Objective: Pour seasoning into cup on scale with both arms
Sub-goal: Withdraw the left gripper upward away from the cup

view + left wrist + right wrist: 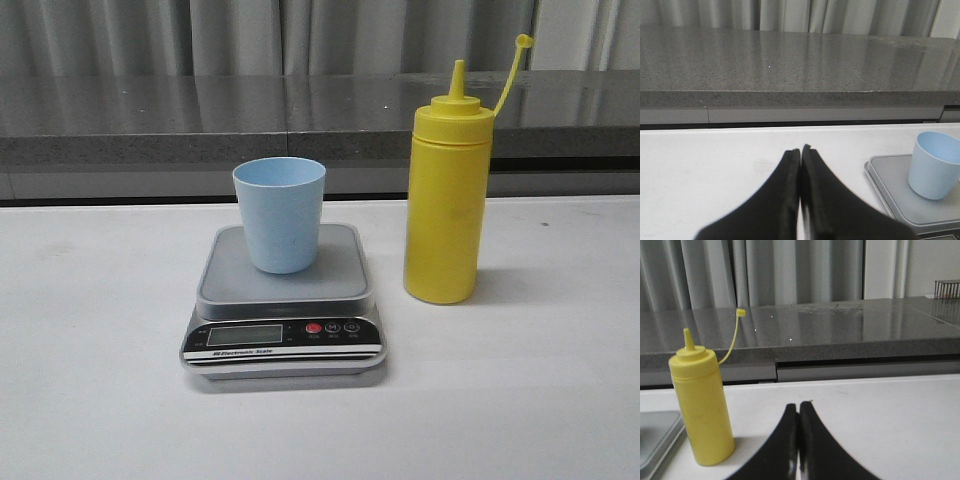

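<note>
so far nothing is poured: the cup (pixel 280 214) stands upright on the scale (pixel 284 305), the seasoning (pixel 448 196) upright just beside it on the desk (pixel 90 380), untouched. both grippers' fingers (pixel 790 175) (pixel 810 425) are pressed together, holding nothing; grasping and pouring are left.

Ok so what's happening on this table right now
Nothing is being handled yet. A light blue plastic tumbler stands upright on the grey platform of a flat digital kitchen scale. A tall yellow plastic squeeze bottle stands beside the scale, apart from it, its tethered cap off the nozzle. The left hand and right hand are both shut and empty, short of these things.
</note>
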